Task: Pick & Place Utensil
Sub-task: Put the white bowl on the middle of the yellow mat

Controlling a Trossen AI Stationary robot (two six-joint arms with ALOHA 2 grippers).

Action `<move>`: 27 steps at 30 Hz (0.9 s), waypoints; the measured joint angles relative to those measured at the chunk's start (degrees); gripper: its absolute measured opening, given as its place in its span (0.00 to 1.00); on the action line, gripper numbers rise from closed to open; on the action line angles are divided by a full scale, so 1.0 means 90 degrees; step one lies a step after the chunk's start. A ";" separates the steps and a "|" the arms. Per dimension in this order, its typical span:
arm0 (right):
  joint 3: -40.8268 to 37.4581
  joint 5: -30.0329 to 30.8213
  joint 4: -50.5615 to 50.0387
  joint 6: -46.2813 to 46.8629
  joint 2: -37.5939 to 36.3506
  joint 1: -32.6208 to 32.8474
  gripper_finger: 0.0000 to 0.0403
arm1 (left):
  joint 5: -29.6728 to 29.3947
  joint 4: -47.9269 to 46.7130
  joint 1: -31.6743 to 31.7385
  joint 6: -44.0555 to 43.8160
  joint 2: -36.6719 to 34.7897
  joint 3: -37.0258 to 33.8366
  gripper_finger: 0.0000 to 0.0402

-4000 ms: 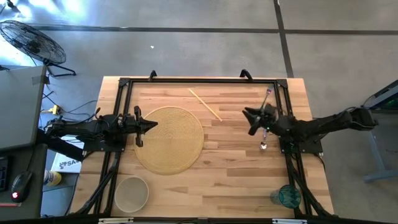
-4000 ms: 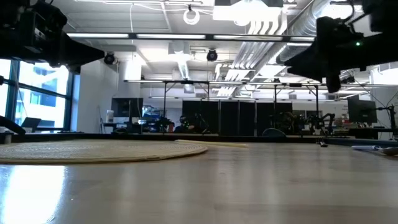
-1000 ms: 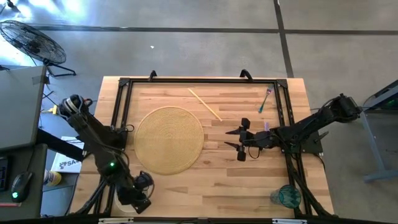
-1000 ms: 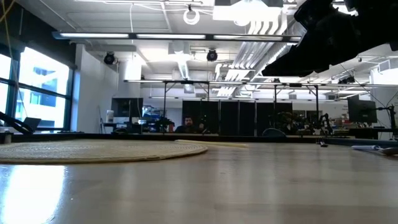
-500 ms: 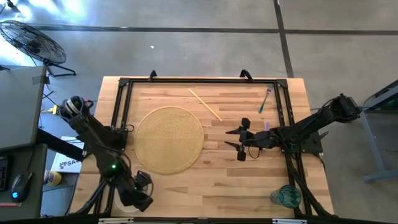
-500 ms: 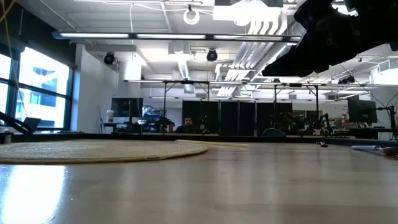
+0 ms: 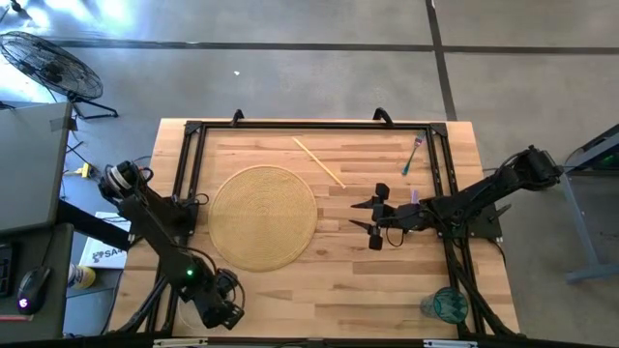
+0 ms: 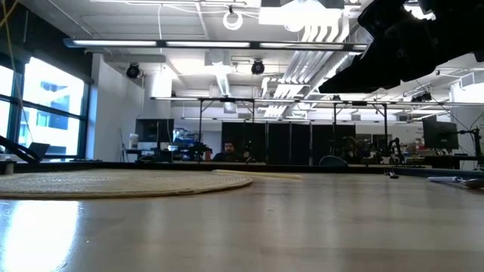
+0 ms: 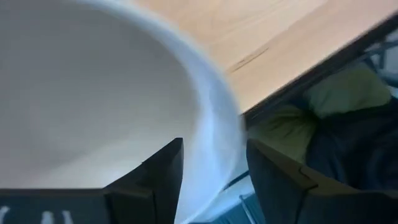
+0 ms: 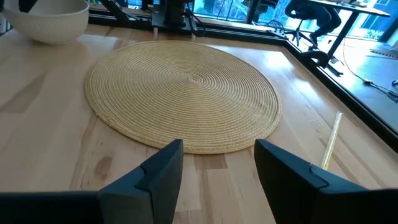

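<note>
1. The table point(image 7: 387, 271) is pale wood planking inside a black metal frame.
2. One round woven straw mat point(image 7: 263, 217) lies flat left of centre, with ringed coils plain in the right wrist view point(image 10: 186, 90).
3. One white bowl point(image 10: 46, 20), ribbed on the outside, sits at the near left corner; in the high view the left arm covers most of it. Its smooth rim point(image 9: 217, 124) fills the left wrist view.
4. One thin pale chopstick point(image 7: 319, 161) lies slanted just beyond the mat, apart from it.
5. One teal-handled utensil point(image 7: 413, 155), slim and straight, lies at the far right by the frame; I cannot tell whether it is fork or spoon.
6. One teal glass point(image 7: 448, 304) stands at the near right corner.
7. The left gripper point(image 7: 224, 311) reaches down to the near left corner over the bowl, the arm bent in a long dogleg. Its fingers point(image 9: 155, 180) straddle the bowl's rim, one inside and one outside, with a gap showing at the wall, so not clamped.
8. The right gripper point(image 7: 363, 216) stretches level from the right edge toward the mat, above bare wood, fingers point(image 10: 161, 174) about half open and holding nothing.
9. The utensil is well apart from both grippers.
</note>
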 joint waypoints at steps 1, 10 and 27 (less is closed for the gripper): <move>0.0000 0.0011 0.0000 -0.0002 0.0000 0.0000 0.48 | 0.0035 0.0010 -0.0003 -0.0071 0.0044 0.0000 0.41; 0.0000 0.0251 -0.0002 0.0012 0.0000 -0.0001 0.48 | -0.0189 0.0253 -0.0005 0.0004 0.0086 0.0005 0.26; -0.0002 0.0225 -0.0120 0.0017 0.0000 0.0000 0.48 | -0.0032 0.0136 -0.0005 0.0623 0.0076 0.0017 0.06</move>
